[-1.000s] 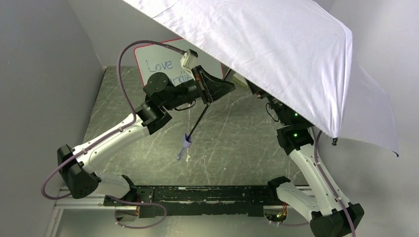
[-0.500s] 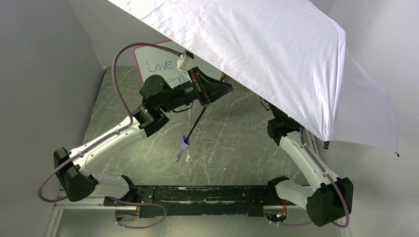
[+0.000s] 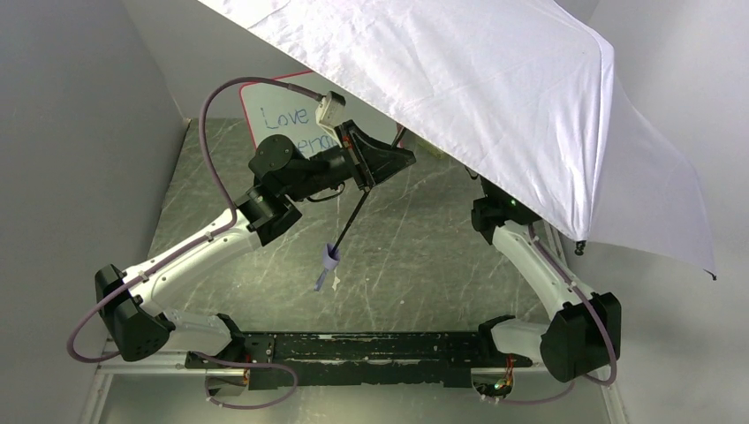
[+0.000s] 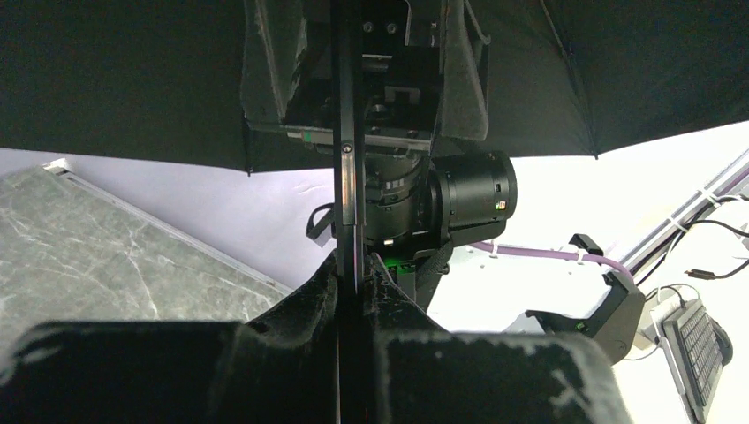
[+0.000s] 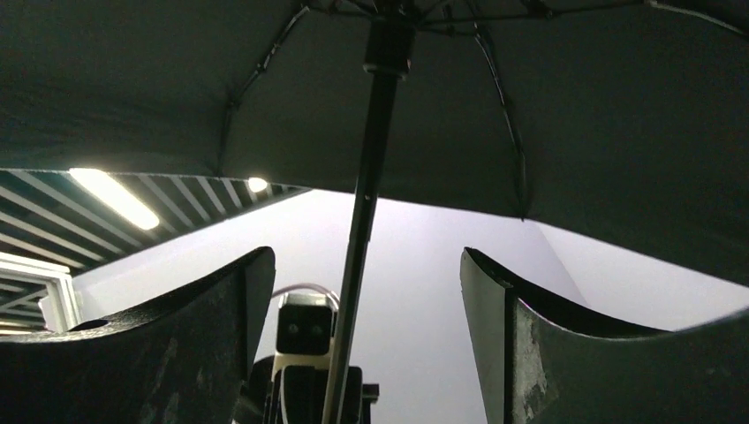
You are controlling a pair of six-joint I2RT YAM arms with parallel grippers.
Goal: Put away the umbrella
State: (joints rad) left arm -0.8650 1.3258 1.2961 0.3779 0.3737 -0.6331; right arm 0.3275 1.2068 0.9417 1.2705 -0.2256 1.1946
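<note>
Two arms: the left arm and the right arm both reach up beneath the open umbrella.
Umbrella: it is fully spread, aloft and tilted over the far right part of the table, and its right edge hangs past the table's side.
Canopy: it is white on the outside, and both wrist views show black lining and thin ribs underneath.
Shaft: thin and black, it slants from under the canopy down toward the near side, above the middle of the table.
Handle: this small lavender piece sits at the shaft's lower end, in the air and below the left gripper.
Strap: it dangles just under the handle.
Left gripper: its fingers are clamped together on the shaft, which runs straight up between them toward the canopy.
Right gripper: its fingers stand wide apart. The shaft rises beyond their tips and touches neither of them. From above, the canopy hides this gripper.
Whiteboard: it is red-framed and stands at the table's far left behind the left arm. The handwritten word "Love" shows, and the line below it is partly covered.
</note>
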